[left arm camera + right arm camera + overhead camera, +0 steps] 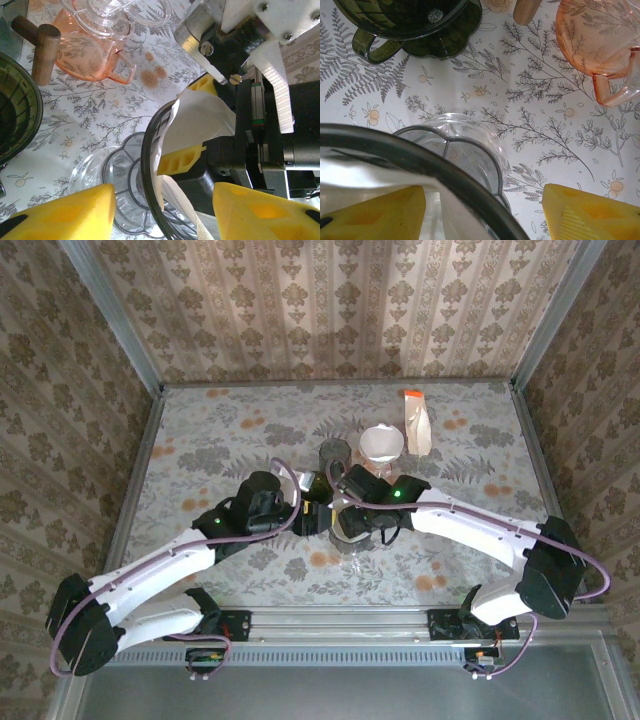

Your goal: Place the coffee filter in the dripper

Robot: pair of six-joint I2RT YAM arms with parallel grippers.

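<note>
Though no writing reads, white filter (200,122), dripper (150,165)

Mid-table, both grippers meet at the dripper (131,200), with the coffee filter (197,125) inside its rim. Just beyond stand two other drippers (334,453), (381,445); a filter pack (416,422) lies right of them.

Wallpaper (320,300) in beige with a brown floral and striped pattern covers the 3 walls across the top, left and right of the frame. Metal posts (105,310) run up the corners. The table (220,430) in the middle wears a pale cloth printed with grey ferns and small orange fruit.
</note>
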